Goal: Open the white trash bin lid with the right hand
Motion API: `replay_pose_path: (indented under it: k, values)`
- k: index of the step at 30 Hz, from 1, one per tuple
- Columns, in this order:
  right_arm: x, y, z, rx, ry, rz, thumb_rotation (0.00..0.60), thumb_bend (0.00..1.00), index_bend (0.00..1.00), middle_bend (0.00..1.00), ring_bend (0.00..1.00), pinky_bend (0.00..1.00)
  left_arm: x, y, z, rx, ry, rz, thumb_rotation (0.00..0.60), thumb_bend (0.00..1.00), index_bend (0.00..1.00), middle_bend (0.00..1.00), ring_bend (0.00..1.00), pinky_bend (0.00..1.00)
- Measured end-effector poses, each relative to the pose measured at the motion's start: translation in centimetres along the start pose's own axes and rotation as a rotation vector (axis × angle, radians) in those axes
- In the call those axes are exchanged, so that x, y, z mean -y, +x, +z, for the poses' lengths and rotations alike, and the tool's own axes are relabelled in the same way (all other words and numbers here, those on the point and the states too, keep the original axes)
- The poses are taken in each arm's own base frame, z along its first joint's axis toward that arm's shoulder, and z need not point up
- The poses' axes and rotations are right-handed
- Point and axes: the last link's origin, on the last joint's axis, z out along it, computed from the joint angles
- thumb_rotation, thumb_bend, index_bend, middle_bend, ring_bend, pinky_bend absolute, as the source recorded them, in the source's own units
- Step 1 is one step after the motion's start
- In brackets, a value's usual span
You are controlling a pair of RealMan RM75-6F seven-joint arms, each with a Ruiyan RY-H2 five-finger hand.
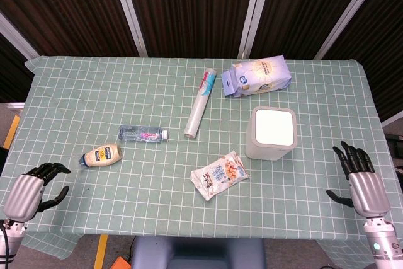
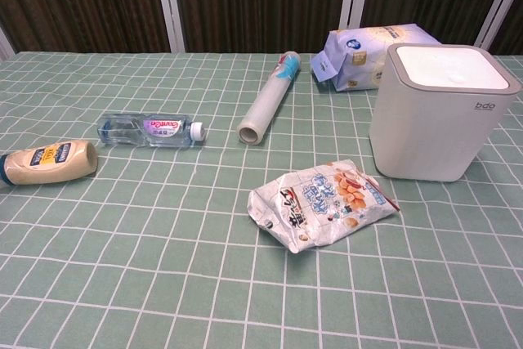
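Note:
The white trash bin [image 1: 271, 133] [image 2: 441, 110] stands upright right of the table's middle, its flat lid [image 1: 274, 126] [image 2: 449, 65] down. My right hand [image 1: 361, 179] hovers at the table's near right corner, well to the right of the bin, fingers spread and holding nothing. At the near left corner my left hand [image 1: 33, 189] is also empty, its fingers loosely apart. Neither hand shows in the chest view.
On the green checked cloth lie a snack bag [image 1: 219, 174] in front of the bin, a blue-white pack [image 1: 258, 75] behind it, a film roll [image 1: 200, 104], a water bottle [image 1: 142, 134] and a sauce bottle [image 1: 101, 155] to the left.

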Motion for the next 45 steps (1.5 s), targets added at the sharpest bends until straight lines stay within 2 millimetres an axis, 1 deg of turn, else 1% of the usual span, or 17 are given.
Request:
replay_pose_path:
  k: [11, 13, 14, 16, 17, 18, 19, 21, 23, 26, 30, 33, 38, 42, 45]
  values:
    - [0.1, 0.0, 0.0, -0.014, 0.017, -0.005, 0.600, 0.14, 0.00, 0.00, 0.00, 0.13, 0.0, 0.0, 0.0, 0.000, 0.002, 0.004, 0.600, 0.35, 0.40, 0.36, 0.35, 0.53]
    - [0.2, 0.1, 0.1, -0.031, 0.025, -0.006, 0.600, 0.14, 0.00, 0.03, 0.03, 0.14, 0.1, 0.0, 0.0, 0.000, 0.002, 0.005, 0.600, 0.35, 0.40, 0.36, 0.35, 0.53]
    - [0.2, 0.1, 0.1, -0.036, 0.027, -0.005, 0.600, 0.14, 0.00, 0.08, 0.07, 0.16, 0.1, 0.0, 0.0, 0.000, 0.003, 0.005, 0.600, 0.35, 0.40, 0.36, 0.35, 0.53]
    - [0.2, 0.1, 0.1, -0.047, 0.032, -0.004, 0.600, 0.18, 0.00, 0.27, 0.26, 0.29, 0.1, 0.0, 0.0, -0.001, 0.005, 0.005, 0.600, 0.35, 0.40, 0.37, 0.35, 0.53]
    - [0.3, 0.2, 0.2, -0.057, 0.035, -0.002, 0.600, 0.22, 0.00, 0.40, 0.40, 0.39, 0.1, 0.1, 0.0, -0.002, 0.006, 0.005, 0.600, 0.35, 0.40, 0.37, 0.35, 0.53]
    - [0.4, 0.3, 0.3, -0.078, 0.038, 0.003, 0.600, 0.29, 0.00, 0.50, 0.51, 0.47, 0.1, 0.1, 0.0, -0.005, 0.007, 0.004, 0.600, 0.35, 0.40, 0.37, 0.35, 0.53]
    - [0.5, 0.4, 0.4, -0.099, 0.039, 0.005, 0.600, 0.32, 0.00, 0.55, 0.56, 0.51, 0.1, 0.2, -0.1, -0.012, 0.007, 0.003, 0.600, 0.35, 0.40, 0.37, 0.35, 0.53]
    - [0.8, 0.4, 0.8, -0.135, 0.041, 0.005, 0.600, 0.43, 0.00, 0.66, 0.66, 0.58, 0.0, 0.4, -0.2, -0.022, 0.006, 0.001, 0.600, 0.35, 0.41, 0.37, 0.35, 0.53]
    - [1.1, 0.5, 1.1, -0.137, 0.048, -0.009, 0.600, 0.50, 0.01, 0.71, 0.71, 0.62, 0.0, 0.5, -0.3, -0.027, 0.003, -0.003, 0.600, 0.35, 0.41, 0.37, 0.35, 0.53]
    - [2.0, 0.6, 1.9, -0.101, 0.067, -0.037, 0.600, 0.55, 0.03, 0.73, 0.72, 0.63, 0.1, 0.6, -0.3, -0.028, 0.005, -0.004, 0.600, 0.35, 0.41, 0.37, 0.35, 0.53]
    - [3.9, 0.9, 3.2, -0.029, 0.094, -0.088, 0.600, 0.57, 0.03, 0.74, 0.73, 0.63, 0.1, 0.6, -0.3, -0.028, 0.006, -0.008, 0.600, 0.35, 0.41, 0.37, 0.35, 0.53]
    - [5.0, 0.8, 4.4, 0.025, 0.100, -0.125, 0.600, 0.58, 0.03, 0.74, 0.73, 0.63, 0.1, 0.7, -0.3, -0.034, 0.003, -0.012, 0.600, 0.35, 0.41, 0.37, 0.35, 0.53]
    - [6.3, 0.6, 6.5, 0.082, 0.083, -0.177, 0.600, 0.58, 0.03, 0.74, 0.73, 0.63, 0.1, 0.9, -0.4, -0.037, 0.002, -0.017, 0.600, 0.35, 0.41, 0.37, 0.35, 0.53]
    - [7.6, -0.1, 8.0, 0.128, 0.088, -0.202, 0.600, 0.58, 0.03, 0.74, 0.73, 0.63, 0.2, 0.9, -0.4, -0.039, 0.003, -0.020, 0.600, 0.35, 0.41, 0.37, 0.35, 0.53]
    - [8.3, -0.6, 8.7, 0.161, 0.099, -0.211, 0.600, 0.58, 0.03, 0.74, 0.73, 0.63, 0.1, 0.9, -0.4, -0.036, 0.001, -0.020, 0.600, 0.35, 0.41, 0.37, 0.35, 0.53]
